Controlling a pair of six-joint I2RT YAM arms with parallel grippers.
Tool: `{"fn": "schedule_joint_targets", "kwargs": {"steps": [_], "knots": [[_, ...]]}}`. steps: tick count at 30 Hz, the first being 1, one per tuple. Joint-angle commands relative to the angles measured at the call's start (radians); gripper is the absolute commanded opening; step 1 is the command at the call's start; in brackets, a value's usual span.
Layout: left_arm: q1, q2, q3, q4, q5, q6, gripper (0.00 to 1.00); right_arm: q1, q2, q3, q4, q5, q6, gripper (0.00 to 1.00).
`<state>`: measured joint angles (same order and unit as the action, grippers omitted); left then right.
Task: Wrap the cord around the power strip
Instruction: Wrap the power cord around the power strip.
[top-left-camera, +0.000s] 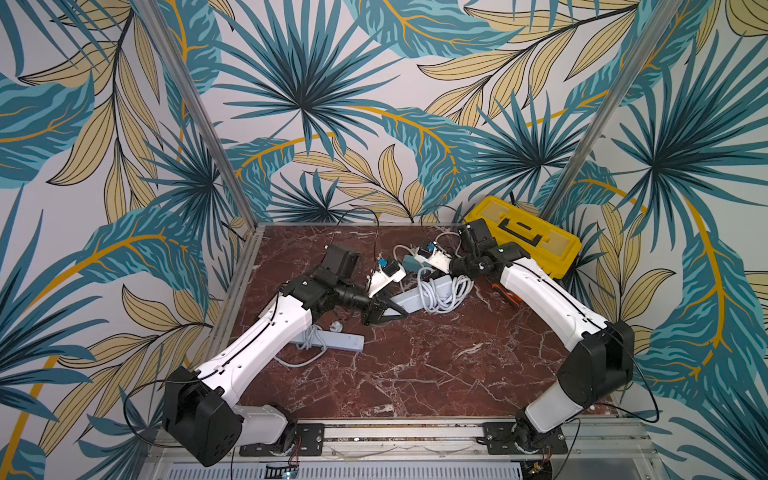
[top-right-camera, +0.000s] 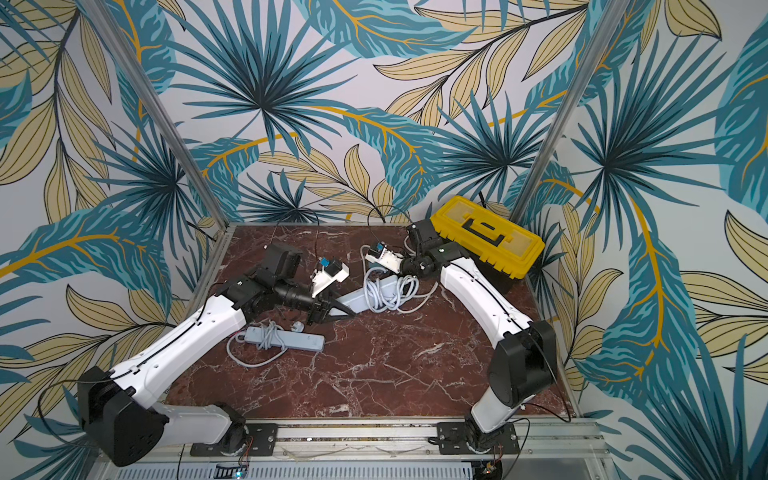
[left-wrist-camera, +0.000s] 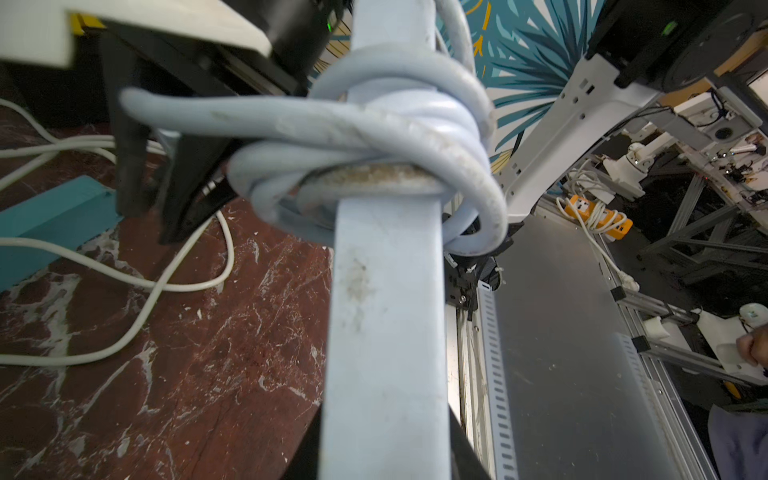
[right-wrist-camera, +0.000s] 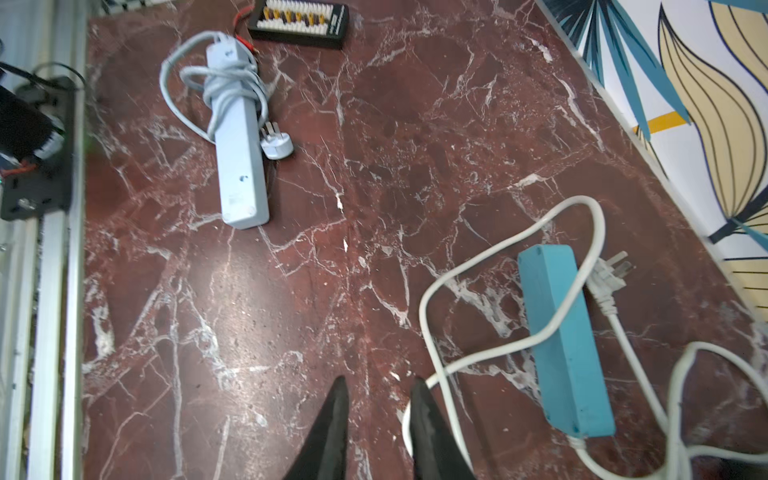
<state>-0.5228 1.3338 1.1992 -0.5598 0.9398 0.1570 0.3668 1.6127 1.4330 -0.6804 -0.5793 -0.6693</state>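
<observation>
Cord (left-wrist-camera: 374, 137) is wound in several loose turns around the middle of the pale power strip (left-wrist-camera: 386, 311). The strip is held well above the centre of the table (top-left-camera: 436, 374), its left end clamped in the left gripper (top-left-camera: 390, 309). The right gripper (right-wrist-camera: 379, 386) is just past the coils on the far side, its jaws slightly apart with bare marble between the tips. In the left wrist view a loop lies against its fingers (left-wrist-camera: 129, 166); whether it is pinched I cannot tell.

The turns look slack, so a tug or a careless release could slide them off along the strip. The teal strip (right-wrist-camera: 565, 340) and its white cord (right-wrist-camera: 511, 232) lie on the table, well below the right gripper. Another wrapped strip (right-wrist-camera: 241, 145) lies near left, and a yellow toolbox (top-left-camera: 523, 232) sits far right.
</observation>
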Motion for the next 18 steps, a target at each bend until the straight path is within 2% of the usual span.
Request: {"fn": "schedule_joint_targets", "kwargs": {"steps": [1, 3, 5, 7, 10, 14, 16, 18], "knots": [[0.012, 0.007, 0.024, 0.277, -0.01, -0.136, 0.0, 0.003, -0.038, -0.146, 0.254, -0.175, 0.236, 0.24], [0.01, 0.028, 0.012, 0.322, -0.051, -0.166, 0.0, 0.002, -0.075, -0.265, 0.511, -0.17, 0.404, 0.3], [0.008, 0.044, -0.006, 0.349, -0.137, -0.201, 0.0, 0.001, -0.092, -0.337, 0.678, -0.156, 0.546, 0.34], [0.011, 0.058, -0.027, 0.381, -0.207, -0.243, 0.0, 0.003, -0.093, -0.37, 0.761, -0.177, 0.66, 0.34], [0.009, 0.08, -0.071, 0.459, -0.291, -0.338, 0.0, 0.004, -0.09, -0.427, 0.893, -0.144, 0.894, 0.33], [0.008, 0.109, -0.107, 0.503, -0.343, -0.404, 0.0, 0.012, -0.134, -0.57, 1.104, -0.072, 1.165, 0.22], [0.009, 0.117, -0.128, 0.534, -0.341, -0.436, 0.0, 0.022, -0.172, -0.634, 1.185, -0.046, 1.257, 0.21], [0.005, 0.113, -0.151, 0.564, -0.347, -0.467, 0.0, 0.03, -0.209, -0.659, 1.149, -0.025, 1.292, 0.2]]}}
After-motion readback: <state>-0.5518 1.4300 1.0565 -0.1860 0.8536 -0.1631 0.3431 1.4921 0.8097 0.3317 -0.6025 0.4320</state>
